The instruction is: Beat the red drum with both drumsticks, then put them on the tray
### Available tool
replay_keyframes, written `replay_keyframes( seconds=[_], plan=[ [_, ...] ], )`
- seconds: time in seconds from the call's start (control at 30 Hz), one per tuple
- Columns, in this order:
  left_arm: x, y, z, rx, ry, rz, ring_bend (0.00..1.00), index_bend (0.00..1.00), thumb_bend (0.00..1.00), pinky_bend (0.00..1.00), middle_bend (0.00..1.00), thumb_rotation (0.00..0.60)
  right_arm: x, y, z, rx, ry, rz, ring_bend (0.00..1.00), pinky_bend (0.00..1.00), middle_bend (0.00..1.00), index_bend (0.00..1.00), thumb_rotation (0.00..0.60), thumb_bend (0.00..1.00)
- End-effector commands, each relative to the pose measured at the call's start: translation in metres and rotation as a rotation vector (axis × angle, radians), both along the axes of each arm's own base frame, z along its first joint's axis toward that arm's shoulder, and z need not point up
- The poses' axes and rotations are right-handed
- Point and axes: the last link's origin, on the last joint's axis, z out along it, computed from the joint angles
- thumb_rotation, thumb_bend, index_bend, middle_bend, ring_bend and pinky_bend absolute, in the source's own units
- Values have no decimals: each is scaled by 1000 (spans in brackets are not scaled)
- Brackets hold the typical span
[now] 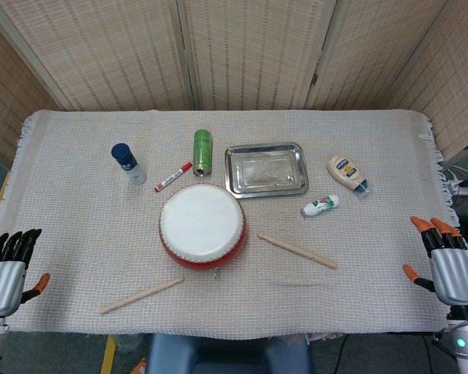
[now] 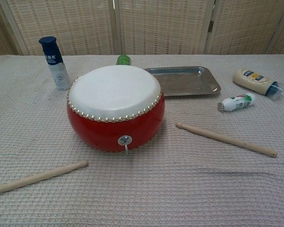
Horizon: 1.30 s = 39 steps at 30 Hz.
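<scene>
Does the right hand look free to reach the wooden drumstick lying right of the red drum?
Probably yes: the right hand is open, and only bare cloth lies between it and the plain wooden drumstick.

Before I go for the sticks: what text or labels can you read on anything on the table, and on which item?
Blue-capped spray bottle: a dark band with pale characters, too blurred to read.
Beige squeeze bottle: a dark blue label patch, its lettering too small to read.
Small white tube: green and red print, unreadable.
Green can: no legible print.
Red marker: no legible print.
Nothing on the table reads clearly.
</scene>
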Motion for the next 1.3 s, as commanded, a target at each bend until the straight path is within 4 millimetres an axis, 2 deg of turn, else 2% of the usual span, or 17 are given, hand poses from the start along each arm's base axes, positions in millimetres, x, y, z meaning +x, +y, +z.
replay_keyframes(
  seconds=[0.03,0.37,0.67,0.93,1.1,1.3],
  plan=[
    [0,1,-1,1,0,1,66,63,315,38,83,600,0,-1,0,-1,1,2,87,176,171,138,600,113],
    [2,-1,-1,6,-3,2,68,71,315,38,88,600,0,-2,4,-18,-4,15,87,176,171,138,600,113],
    [15,3,-11,-55,-56,-60,87,99,316,44,111,600,-2,-3,9,-38,-7,28,87,176,171,138,600,113],
    [33,9,-31,-187,-95,-136,100,127,316,46,132,600,-3,-5,11,-45,-6,33,87,176,171,138,600,114],
    [53,14,-53,-289,-115,-213,105,166,315,48,141,600,-2,-8,10,-39,-6,36,87,176,171,138,600,113],
    [72,19,-79,-390,-140,-246,130,296,315,60,173,600,-3,-9,11,-40,-4,31,87,176,171,138,600,113]
  ],
)
